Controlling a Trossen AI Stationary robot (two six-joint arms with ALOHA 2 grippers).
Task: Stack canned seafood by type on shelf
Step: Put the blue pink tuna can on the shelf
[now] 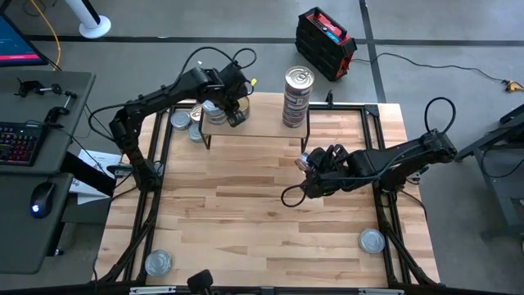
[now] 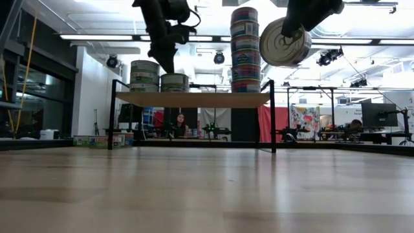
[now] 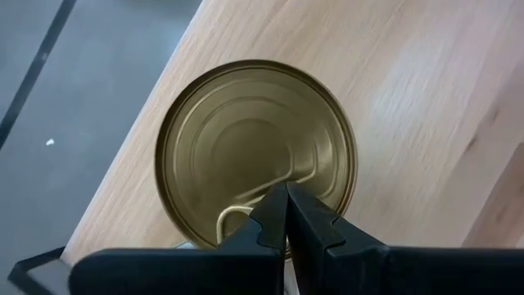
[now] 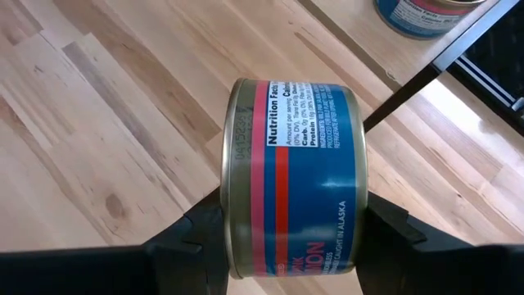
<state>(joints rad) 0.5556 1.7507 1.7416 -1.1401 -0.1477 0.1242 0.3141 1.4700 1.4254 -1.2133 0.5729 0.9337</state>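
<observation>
The shelf [image 1: 262,127] [image 2: 194,99] stands at the table's far side. On it are a tall stack of tins [image 1: 298,97] [image 2: 244,52], a shorter pile and a single tin [image 2: 145,76] [image 2: 174,82]. My left gripper [image 1: 235,113] [image 3: 286,197] [image 2: 169,65] is shut and points down over the gold pull-tab lid [image 3: 254,156] of a tin near the shelf's left end. My right gripper [image 1: 309,161] [image 4: 291,238] is in front of the shelf, shut on a blue-and-red labelled tin [image 4: 295,176] [image 2: 284,42]. My left gripper's shut fingertips [image 3: 274,215] stand over the gold lid's pull-tab [image 3: 233,215], coming from above; I cannot tell whether they touch it. My right gripper pinches the blue-and-red tin between its two fingers, one on each flat end [image 4: 233,164] [image 2: 281,48]. The fingers come slanting down from the table's right. The tin is lifted clear and lies on its side, one flat end facing the table's near edge.
Three tins [image 1: 180,121] [image 1: 196,133] lie by the shelf's left end, lower than its board. Single tins rest near the table's near-left corner [image 1: 158,262] and near-right corner [image 1: 372,240]. People sit in the room behind the shelf [image 2: 180,123].
</observation>
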